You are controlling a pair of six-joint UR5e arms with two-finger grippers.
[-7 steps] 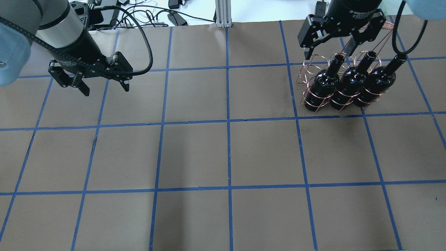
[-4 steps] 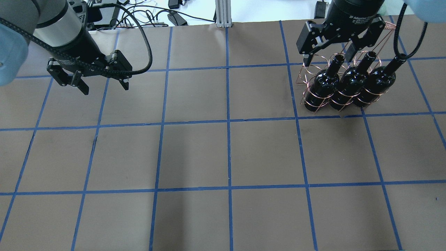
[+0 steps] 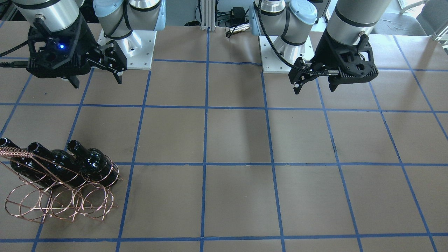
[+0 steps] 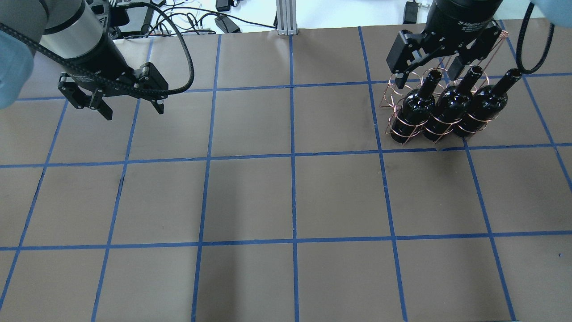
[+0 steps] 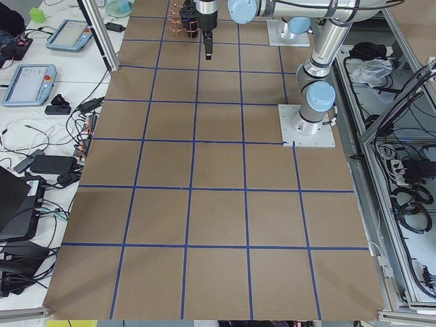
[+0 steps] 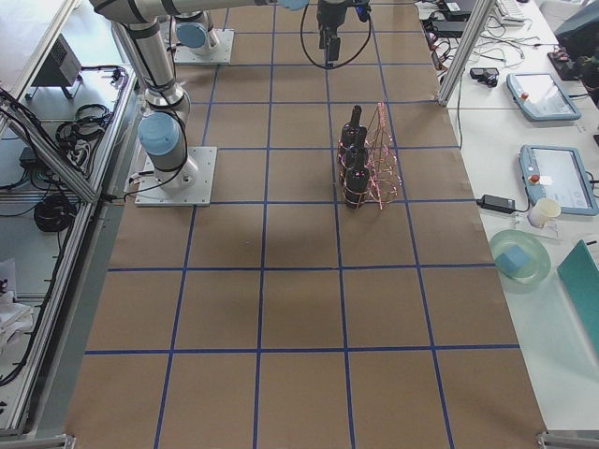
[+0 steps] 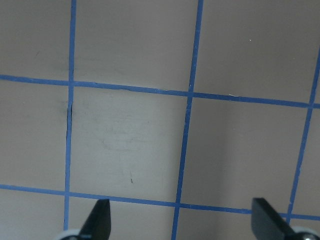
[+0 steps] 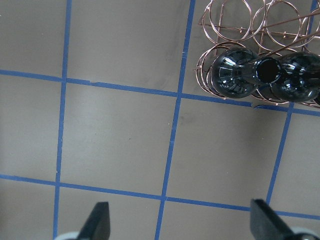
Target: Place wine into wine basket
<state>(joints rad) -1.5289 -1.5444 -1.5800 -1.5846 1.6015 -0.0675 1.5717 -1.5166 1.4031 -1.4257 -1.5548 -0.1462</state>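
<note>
Currently the right gripper (image 4: pixel 426 75) hangs above the table (image 4: pixel 250 197) with its fingers spread wide and nothing between them. Its wrist view shows both fingertips (image 8: pixel 100 220) over bare brown surface crossed by blue tape lines (image 8: pixel 170 145).

Read the overhead view as a clock face, with 12 o'clock at the edge farthest from the robot. The right gripper then sits at about 1 o'clock, above the 12 o'clock side of the wine basket (image 4: pixel 389 93). It touches neither the wire nor any glass.

The wine (image 4: pixel 415 107) stands upright in an end ring of the basket, on the 9 o'clock end of the row. Two other bottles (image 4: pixel 469 105) stand upright in the rings beside it toward 3 o'clock, their shoulders touching or nearly so. All three occupy the row of rings on the 6 o'clock side, nearest the robot. The row of rings on the 12 o'clock side holds no bottle. The twisted handle (image 3: pixel 14 151) rises over the basket on that far side.

The left gripper (image 4: pixel 134 112) is well apart from the basket, at about 10 o'clock. Its fingers are likewise spread and hold nothing, above bare table.
</note>
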